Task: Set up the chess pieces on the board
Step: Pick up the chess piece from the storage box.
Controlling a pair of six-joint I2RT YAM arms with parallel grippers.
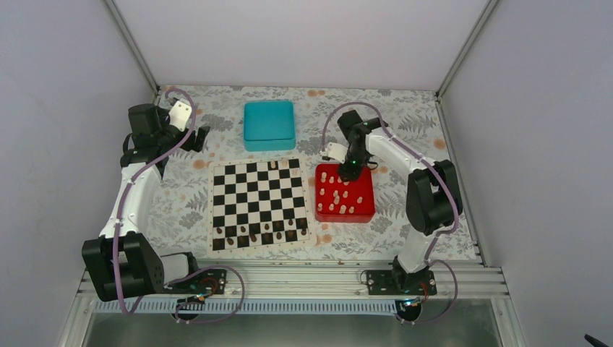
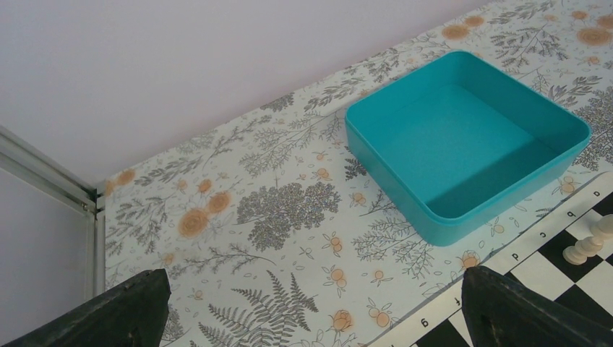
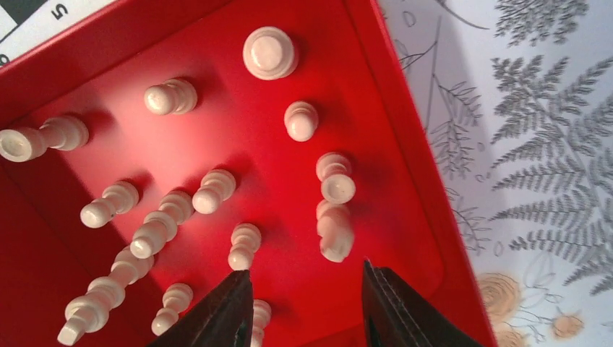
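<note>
Right gripper (image 3: 305, 289) just above loose chess pieces (image 3: 335, 231)

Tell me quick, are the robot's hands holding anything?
Left gripper: jaws wide open, holding nothing.
Right gripper: jaws open, holding nothing, above the red tray.

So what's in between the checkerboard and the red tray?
Just a thin strip of the flowery table cover. The top view shows the board and the red tray side by side, with nothing lying in that gap.
</note>
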